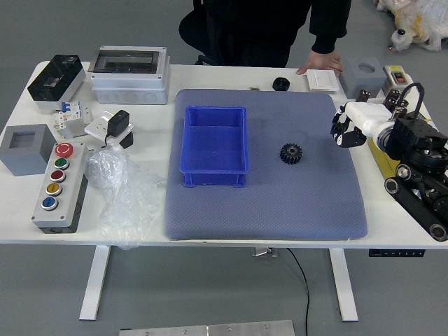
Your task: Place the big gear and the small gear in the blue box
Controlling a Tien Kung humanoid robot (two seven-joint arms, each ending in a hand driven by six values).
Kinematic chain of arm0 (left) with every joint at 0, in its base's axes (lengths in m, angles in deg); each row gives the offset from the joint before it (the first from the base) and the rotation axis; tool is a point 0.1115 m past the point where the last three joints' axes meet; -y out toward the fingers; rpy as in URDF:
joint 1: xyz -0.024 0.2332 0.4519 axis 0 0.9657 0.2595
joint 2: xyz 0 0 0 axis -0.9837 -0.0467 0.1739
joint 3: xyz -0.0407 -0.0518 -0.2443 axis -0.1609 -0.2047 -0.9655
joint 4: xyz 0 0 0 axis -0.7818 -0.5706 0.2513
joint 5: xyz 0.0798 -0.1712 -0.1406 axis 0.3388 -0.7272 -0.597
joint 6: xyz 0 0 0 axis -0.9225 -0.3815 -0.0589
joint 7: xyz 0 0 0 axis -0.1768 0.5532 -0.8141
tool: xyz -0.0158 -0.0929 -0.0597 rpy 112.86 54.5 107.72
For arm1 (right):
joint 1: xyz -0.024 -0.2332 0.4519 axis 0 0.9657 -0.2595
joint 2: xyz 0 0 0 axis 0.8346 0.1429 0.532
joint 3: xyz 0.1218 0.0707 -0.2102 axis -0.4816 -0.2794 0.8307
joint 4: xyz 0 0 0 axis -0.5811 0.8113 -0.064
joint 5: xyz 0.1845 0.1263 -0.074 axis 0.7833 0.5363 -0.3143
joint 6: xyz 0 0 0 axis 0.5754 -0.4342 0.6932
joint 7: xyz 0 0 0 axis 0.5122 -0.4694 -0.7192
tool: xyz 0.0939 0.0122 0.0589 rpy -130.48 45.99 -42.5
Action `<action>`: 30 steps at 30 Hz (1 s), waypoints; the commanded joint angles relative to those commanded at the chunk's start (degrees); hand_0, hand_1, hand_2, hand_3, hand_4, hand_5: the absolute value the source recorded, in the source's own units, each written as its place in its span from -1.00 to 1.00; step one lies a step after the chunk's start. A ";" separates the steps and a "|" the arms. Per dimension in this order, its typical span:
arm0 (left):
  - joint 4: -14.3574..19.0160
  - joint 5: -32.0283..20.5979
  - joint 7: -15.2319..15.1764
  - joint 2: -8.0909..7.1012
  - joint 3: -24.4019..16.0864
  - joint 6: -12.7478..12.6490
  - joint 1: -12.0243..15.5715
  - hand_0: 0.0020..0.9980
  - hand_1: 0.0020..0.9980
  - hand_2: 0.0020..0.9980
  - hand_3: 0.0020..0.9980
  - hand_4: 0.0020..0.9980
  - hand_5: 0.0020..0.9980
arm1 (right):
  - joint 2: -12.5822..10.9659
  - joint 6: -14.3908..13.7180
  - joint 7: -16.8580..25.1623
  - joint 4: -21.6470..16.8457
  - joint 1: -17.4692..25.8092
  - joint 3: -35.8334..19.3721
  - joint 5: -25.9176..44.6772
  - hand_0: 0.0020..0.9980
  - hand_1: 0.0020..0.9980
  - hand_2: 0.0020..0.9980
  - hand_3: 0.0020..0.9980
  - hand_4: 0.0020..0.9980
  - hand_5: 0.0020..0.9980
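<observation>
My right hand [346, 133] reaches in from the right over the mat's right edge, its dark fingers loosely spread with nothing visible between them. A black toothed gear [291, 153] lies on the mat, left of and nearer than the hand, and not touching it. Farther back, at the mat's far edge, sits a black round piece [281, 84], possibly the other gear; its teeth are hard to make out. The blue box [214, 172] stands on the mat's left half, and no gear shows inside. My left arm is out of view.
At the far side a person [322, 35] rests one hand on the table beside a white block [323, 81]. Dark cylinders [361, 100] stand near my right hand. A button panel [61, 183], plastic bag [120, 192] and grey box [26, 148] lie left.
</observation>
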 joint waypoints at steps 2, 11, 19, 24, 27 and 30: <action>0.00 0.01 0.00 -0.02 -0.03 0.02 0.02 0.72 0.66 0.65 0.55 0.20 -0.26 | 0.08 0.26 -0.43 -1.87 0.03 -0.52 -0.94 0.08 -0.21 -0.02 0.28 -0.08 -0.68; 0.00 -0.08 -0.01 0.00 0.03 0.06 0.07 0.72 0.66 0.65 0.55 0.20 -0.25 | 1.28 1.19 -1.82 -8.85 -0.90 -0.50 -3.85 0.08 -0.21 -0.02 0.28 -0.09 -0.68; -0.03 -0.38 0.02 0.15 0.50 0.11 0.16 0.72 0.66 0.65 0.55 0.20 -0.25 | 4.80 1.22 -1.98 -9.27 -3.31 1.95 -4.12 0.08 -0.21 -0.02 0.28 -0.09 -0.68; -0.05 -0.55 0.04 0.36 0.87 0.17 0.17 0.72 0.66 0.65 0.55 0.20 -0.25 | 8.14 0.99 -1.84 -7.34 -5.23 4.20 -3.72 0.09 -0.21 -0.03 0.28 -0.10 -0.68; -0.05 -0.62 0.03 0.52 1.08 0.21 0.05 0.72 0.66 0.65 0.55 0.20 -0.25 | 10.30 0.75 -1.65 -5.95 -6.44 5.71 -3.30 0.09 -0.21 -0.03 0.28 -0.10 -0.68; -0.07 -0.81 0.05 0.70 1.48 0.24 -0.02 0.72 0.66 0.65 0.55 0.20 -0.25 | 12.22 0.62 -1.52 -4.68 -7.65 7.56 -2.82 0.09 -0.21 -0.03 0.28 -0.10 -0.68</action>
